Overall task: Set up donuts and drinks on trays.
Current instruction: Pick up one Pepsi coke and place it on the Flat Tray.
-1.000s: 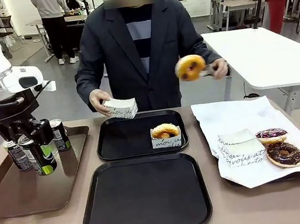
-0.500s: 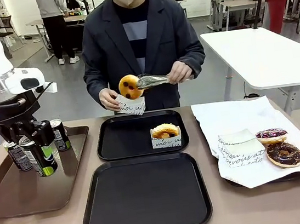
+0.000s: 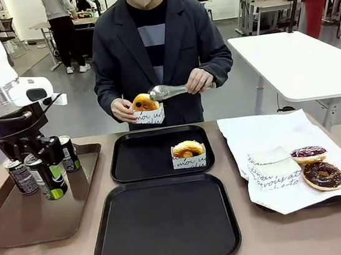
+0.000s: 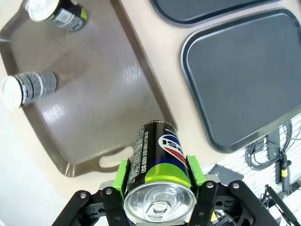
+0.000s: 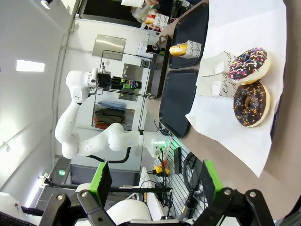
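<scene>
Room lies open on the near black tray [image 3: 164,226], bare from rim to rim, and on the left half of the far black tray [image 3: 138,158]; a plain donut [image 3: 188,148] in its paper sleeve stands near that tray's right rim. The left gripper [image 4: 159,175] has its jaws clamped on a drink can [image 4: 157,150], green pads pressing both sides just under the silver top. The can hangs over the right part of the brown tray [image 3: 20,226], near the rim that faces the black trays. A second can [image 3: 19,175] and a third can [image 3: 68,152] stand farther back on the brown tray. The right gripper [image 5: 155,179] has its jaws spread wide with nothing between them, well apart from the chocolate donut [image 5: 249,104] and the sprinkled donut [image 5: 249,64] on the white paper [image 5: 221,127]. Half a second ago the person's tongs [image 3: 167,91] held a fourth donut [image 3: 144,102] upright above a sleeve; now it sits in that sleeve in the person's hand [image 3: 122,110].
</scene>
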Robot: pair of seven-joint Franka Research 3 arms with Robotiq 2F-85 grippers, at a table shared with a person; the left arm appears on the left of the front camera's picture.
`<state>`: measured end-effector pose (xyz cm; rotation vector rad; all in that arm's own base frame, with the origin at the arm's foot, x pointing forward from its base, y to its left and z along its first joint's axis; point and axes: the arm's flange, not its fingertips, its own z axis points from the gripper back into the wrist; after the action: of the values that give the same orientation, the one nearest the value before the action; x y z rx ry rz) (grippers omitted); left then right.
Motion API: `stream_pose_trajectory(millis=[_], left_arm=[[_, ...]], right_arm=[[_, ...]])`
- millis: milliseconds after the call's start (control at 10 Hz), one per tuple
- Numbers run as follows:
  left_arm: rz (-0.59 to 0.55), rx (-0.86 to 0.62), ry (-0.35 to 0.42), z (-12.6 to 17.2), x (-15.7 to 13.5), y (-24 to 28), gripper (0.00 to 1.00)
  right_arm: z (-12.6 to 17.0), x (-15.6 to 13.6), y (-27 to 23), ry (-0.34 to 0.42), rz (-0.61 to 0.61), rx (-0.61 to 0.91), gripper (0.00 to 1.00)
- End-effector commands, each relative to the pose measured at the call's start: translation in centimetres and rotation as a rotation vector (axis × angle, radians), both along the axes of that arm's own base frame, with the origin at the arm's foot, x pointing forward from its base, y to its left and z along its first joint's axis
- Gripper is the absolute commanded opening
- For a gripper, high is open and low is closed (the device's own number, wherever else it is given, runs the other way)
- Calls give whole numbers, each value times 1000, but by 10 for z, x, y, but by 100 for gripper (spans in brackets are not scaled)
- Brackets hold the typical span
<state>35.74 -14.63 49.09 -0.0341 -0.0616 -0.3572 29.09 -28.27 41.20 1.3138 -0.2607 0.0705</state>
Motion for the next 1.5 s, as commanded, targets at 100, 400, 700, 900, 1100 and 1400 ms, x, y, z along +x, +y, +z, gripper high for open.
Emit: stream_pose_trajectory(millis=[100, 400, 700, 900, 1100, 1400], left_arm=[[-11, -34, -68, -4, 53, -62, 59], [-47, -87, -24, -27, 87, -103, 59], [-417, -74, 257, 5, -54, -21, 59], [-381, -18, 57, 20, -123, 20, 59], [-293, 2, 43, 11, -106, 15, 59], [-392, -21, 150, 4, -111, 10, 59]], right_arm=[[1, -1, 0, -7, 1, 6, 100], [1, -1, 0, -7, 1, 6, 100], [1, -1, 0, -7, 1, 6, 100], [1, -1, 0, -7, 1, 6, 100], [1, -1, 0, -7, 1, 6, 100], [1, -1, 0, -7, 1, 6, 100]])
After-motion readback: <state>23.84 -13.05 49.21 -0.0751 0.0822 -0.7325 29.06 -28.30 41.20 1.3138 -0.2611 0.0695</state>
